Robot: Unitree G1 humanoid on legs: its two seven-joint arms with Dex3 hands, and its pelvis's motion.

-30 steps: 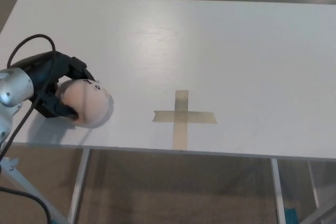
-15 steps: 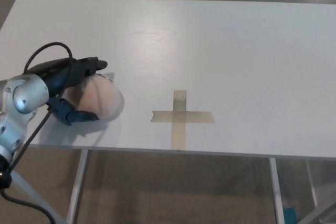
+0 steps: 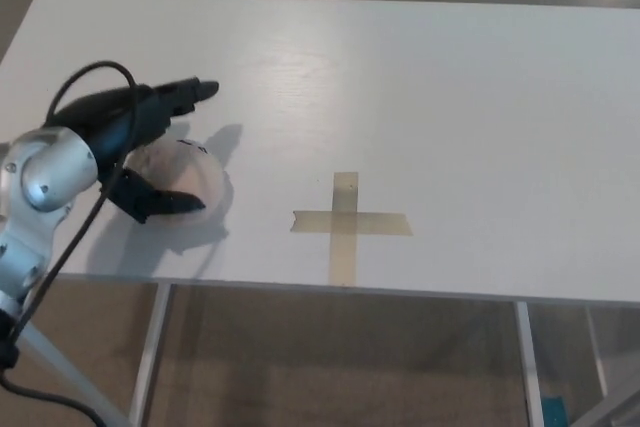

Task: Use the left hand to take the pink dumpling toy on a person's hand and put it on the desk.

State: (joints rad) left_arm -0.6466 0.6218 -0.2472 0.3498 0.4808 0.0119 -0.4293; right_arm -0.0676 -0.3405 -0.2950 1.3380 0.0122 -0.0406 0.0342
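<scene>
Head view: pink dumpling toy (image 3: 188, 182) down on the white desk (image 3: 430, 97), left of a tape cross (image 3: 347, 224).
Left hand (image 3: 140, 152) poised over the toy with fingers (image 3: 185, 92) spread apart, upper ones stretched out above it, thumb (image 3: 165, 204) low at its near side, gripping nothing. A black cable (image 3: 75, 87) looped over the silver wrist. Near the desk's front-left edge.

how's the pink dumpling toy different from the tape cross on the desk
The pink dumpling toy is a rounded, raised lump; the tape cross lies flat. The toy is pale pink, the cross dull tan. The left hand partly covers the toy, while the cross lies fully exposed. Both rest on the white desk.
</scene>
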